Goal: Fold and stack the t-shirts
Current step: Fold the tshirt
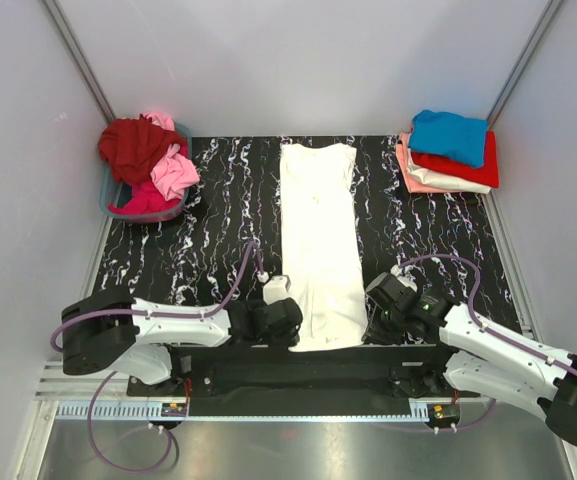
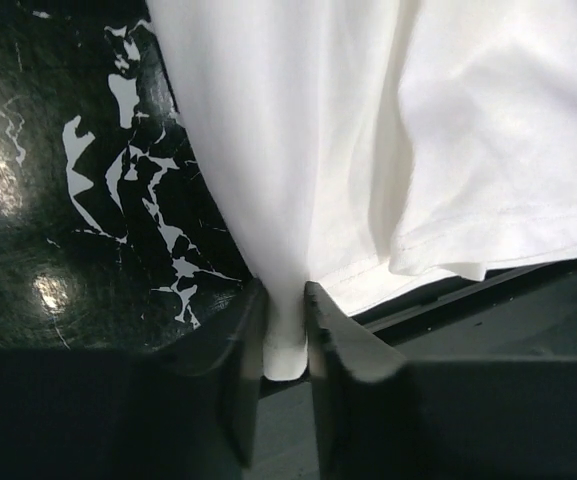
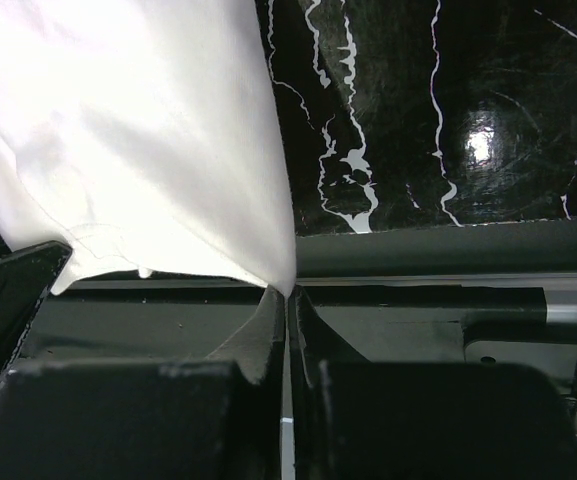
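Note:
A white t-shirt [image 1: 320, 240], folded into a long narrow strip, lies down the middle of the black marbled table [image 1: 218, 230]. My left gripper [image 1: 290, 318] is shut on the shirt's near left hem corner; the cloth [image 2: 286, 340] shows pinched between the fingers in the left wrist view. My right gripper [image 1: 373, 312] is shut on the near right hem corner, with the cloth tip [image 3: 286, 285] at its fingertips. A stack of folded shirts [image 1: 450, 152], blue on top, sits at the far right.
A blue basket [image 1: 146, 205] with red and pink unfolded shirts [image 1: 146, 160] stands at the far left. White walls close in the table on three sides. A metal rail [image 1: 268, 408] runs along the near edge.

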{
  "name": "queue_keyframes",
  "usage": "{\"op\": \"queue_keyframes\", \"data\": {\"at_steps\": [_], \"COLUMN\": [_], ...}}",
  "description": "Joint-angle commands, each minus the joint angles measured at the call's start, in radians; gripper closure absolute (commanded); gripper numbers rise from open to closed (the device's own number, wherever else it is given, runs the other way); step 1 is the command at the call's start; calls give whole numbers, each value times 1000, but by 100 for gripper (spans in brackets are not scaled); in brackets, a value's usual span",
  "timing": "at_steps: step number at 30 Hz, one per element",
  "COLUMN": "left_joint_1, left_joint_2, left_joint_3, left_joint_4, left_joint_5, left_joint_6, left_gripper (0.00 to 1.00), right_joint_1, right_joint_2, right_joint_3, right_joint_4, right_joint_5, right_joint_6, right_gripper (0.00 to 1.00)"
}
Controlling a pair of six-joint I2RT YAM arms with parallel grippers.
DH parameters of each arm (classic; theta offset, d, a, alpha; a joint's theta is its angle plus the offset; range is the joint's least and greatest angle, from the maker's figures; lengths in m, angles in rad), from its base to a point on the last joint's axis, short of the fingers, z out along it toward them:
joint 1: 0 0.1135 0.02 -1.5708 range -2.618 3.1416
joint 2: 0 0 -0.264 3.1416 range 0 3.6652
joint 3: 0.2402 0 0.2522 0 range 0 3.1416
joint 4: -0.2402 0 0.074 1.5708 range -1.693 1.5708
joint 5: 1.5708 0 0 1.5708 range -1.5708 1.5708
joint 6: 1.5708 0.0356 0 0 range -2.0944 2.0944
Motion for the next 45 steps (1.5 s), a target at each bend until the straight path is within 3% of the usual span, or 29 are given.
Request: {"op": "queue_keyframes", "data": {"at_steps": [1,2,3,11,20,25,32,36,40,45], "left_joint_1": [-6,-10,-13,-92,-108,-81,136,255,373,488], "left_joint_2": [19,17,14,-50,-155,-165,-181,-144,-51,109], "left_joint_3": [31,31,34,159,208,266,323,402,499,689], "left_joint_4": [-24,-24,-30,-295,-396,-453,-424,-410,-407,-452], "left_joint_5": [-42,-44,-50,-154,-161,-167,-52,22,121,189], "left_joint_6": [4,4,1,-48,-64,-7,200,303,401,524], "left_gripper": [79,86,100,100,100,97,96,94,92,91], "right_joint_1": [8,8,8,15,35,37,17,-72,-222,-297], "right_joint_2": [-10,-9,-10,-90,-128,-96,111,229,329,462], "right_joint_3": [19,19,21,97,152,220,425,568,651,735], "right_joint_4": [-12,-12,-14,-106,-126,-149,-150,-126,-84,-44], "right_joint_5": [13,13,11,10,-16,69,188,185,128,90], "right_joint_6": [-11,-12,-12,8,12,-14,-141,-265,-354,-434], "right_gripper": [100,100,100,100,100,100,100,100,100,100]}}
